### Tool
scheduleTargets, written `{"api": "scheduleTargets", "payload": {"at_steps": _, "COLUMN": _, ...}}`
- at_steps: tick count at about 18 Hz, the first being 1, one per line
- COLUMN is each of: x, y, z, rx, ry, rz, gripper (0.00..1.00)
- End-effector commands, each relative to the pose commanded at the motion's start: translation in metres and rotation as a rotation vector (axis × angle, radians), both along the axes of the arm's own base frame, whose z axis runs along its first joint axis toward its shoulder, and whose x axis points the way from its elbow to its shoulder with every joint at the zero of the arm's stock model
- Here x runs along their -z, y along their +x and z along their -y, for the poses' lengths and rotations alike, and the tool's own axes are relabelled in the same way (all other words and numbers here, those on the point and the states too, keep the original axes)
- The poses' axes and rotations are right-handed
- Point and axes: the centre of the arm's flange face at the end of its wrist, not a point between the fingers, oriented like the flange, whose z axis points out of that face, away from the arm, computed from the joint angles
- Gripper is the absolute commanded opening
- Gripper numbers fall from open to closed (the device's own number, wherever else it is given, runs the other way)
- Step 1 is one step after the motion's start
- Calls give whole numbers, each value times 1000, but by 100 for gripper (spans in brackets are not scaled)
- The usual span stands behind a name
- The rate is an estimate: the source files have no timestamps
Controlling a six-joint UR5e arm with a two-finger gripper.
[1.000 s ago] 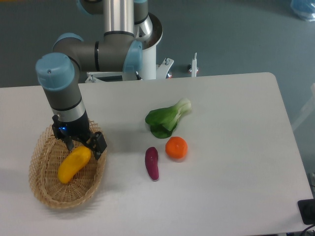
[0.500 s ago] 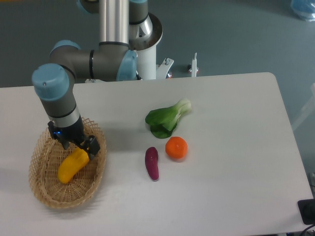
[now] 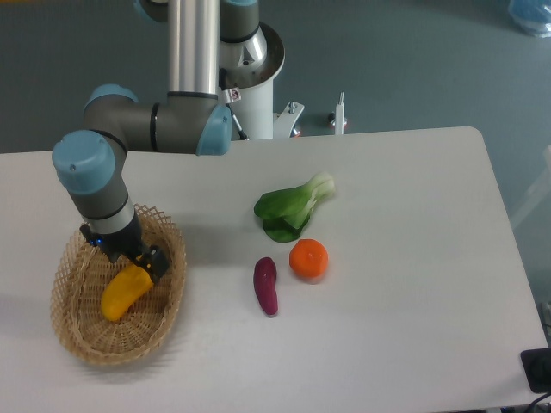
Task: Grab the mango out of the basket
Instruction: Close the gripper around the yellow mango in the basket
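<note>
Looking down from the fixed camera, I have the gripper (image 3: 136,265) still coming down over the basket (image 3: 76,334), above the upper end of the mango (image 3: 125,290). The mango lies in the basket's hollow with its long axis running diagonally, from lower left toward upper right in the picture, and the end nearest the arm's wrist is the one under the tool. So the fruit stretches away from the jaws toward the lower left; most of its length is clear of them and only that upper tip is covered.

I can see one dark finger on the right side of that tip, and part of the other on the left, below the wrist; the jaws are open above the mango and not yet pressing on it.

My judgement is that the grasp would sit near the end and not at the middle of the fruit. A smooth, curved mango held near one end may swing or slip when lifted, so I would want the fingers squarely across the short width before raising it.

Out on the worktop (image 3: 405,198), well apart from the basket, lie a leafy green (image 3: 291,208), an orange (image 3: 308,259) and a purple vegetable (image 3: 266,286); none of them is in the way.
</note>
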Motion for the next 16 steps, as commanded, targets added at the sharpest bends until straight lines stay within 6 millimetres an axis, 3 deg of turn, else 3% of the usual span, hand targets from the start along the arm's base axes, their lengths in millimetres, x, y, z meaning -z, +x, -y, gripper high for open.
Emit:
{"api": "scheduleTargets", "payload": {"at_steps": 11, "x": 15, "y": -1, "z": -8, "rx": 3, "ry": -8, "rz": 1, "gripper": 100}}
{"api": "scheduleTargets", "payload": {"at_steps": 16, "x": 14, "y": -1, "z": -8, "rx": 5, "ry": -7, "rz": 4, "gripper": 78}}
